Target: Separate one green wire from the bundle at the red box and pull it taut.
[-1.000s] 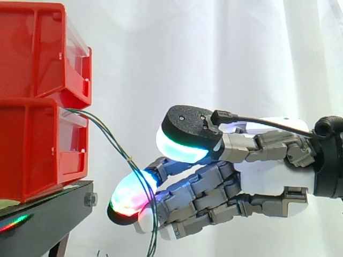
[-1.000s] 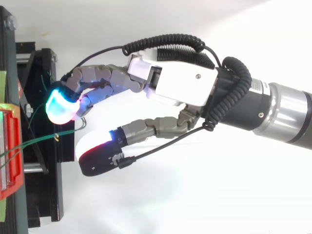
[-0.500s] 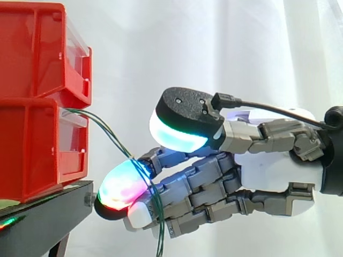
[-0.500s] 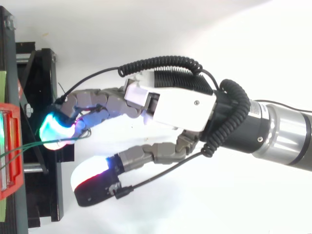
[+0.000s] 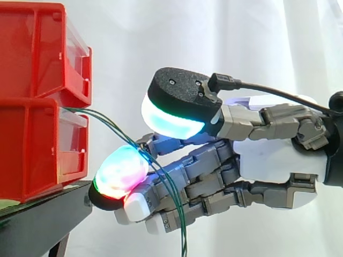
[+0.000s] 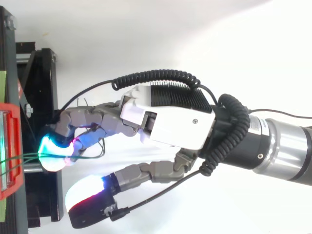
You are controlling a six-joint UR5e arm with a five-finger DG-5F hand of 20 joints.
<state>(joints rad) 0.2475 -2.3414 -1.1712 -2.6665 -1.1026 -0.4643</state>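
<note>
Wires (image 5: 183, 238) from box (image 5: 32, 144) draped across fingers (image 5: 182, 182) of robot hand (image 5: 268, 160), thumb apart above, nothing pinched. Work a fingertip under a single wire, clamp thumb down, then draw right, away from box.

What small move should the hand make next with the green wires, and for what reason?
Probably the hand should lower its thumb pad onto the glowing fingertip to pinch one wire. The green wires run slack from the lower red bin over that fingertip and hang down across the fingers. The thumb pad stands above them, apart, so nothing grips them.
</note>
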